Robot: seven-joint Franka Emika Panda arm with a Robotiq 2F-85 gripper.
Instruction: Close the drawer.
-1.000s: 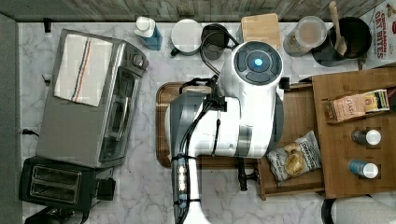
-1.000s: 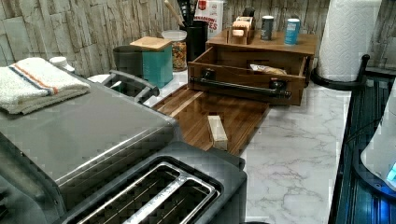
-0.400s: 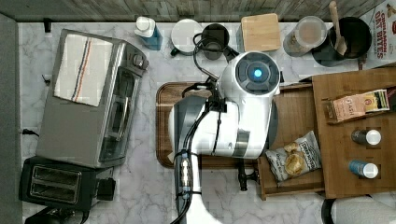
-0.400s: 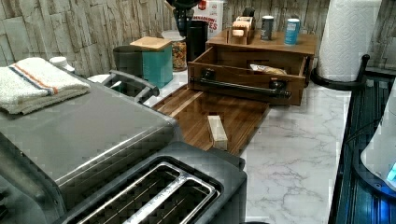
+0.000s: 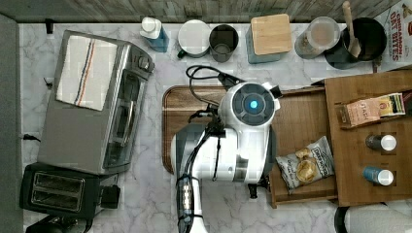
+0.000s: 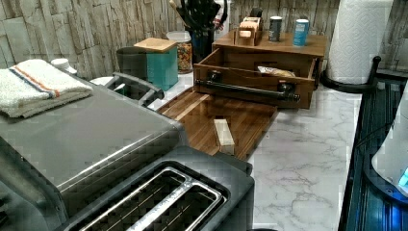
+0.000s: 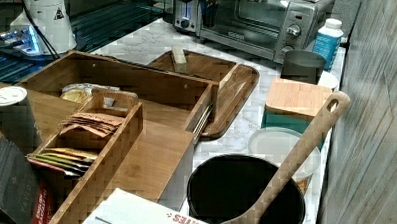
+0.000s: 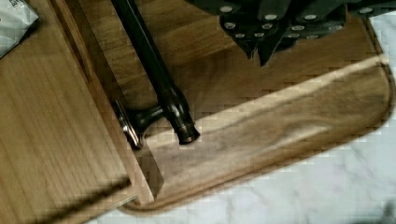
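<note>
Since a second ago, my arm (image 5: 243, 141) had come down a little, still near the open drawer (image 5: 303, 119). Left view: drawer (image 6: 255, 72) jutted out. Wrist view: jaws unreadable; pushing off-centre near the handle (image 8: 154, 79) might skew it.

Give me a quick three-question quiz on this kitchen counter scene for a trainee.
1. True or false: the drawer is fully shut.
2. What lies inside the drawer? A) a snack bag B) a spoon C) a folded towel
3. Fill in: the pale wooden block rests on the ____.

Key: 1 false, it stands pulled out; 2 A; 3 serving tray.
</note>
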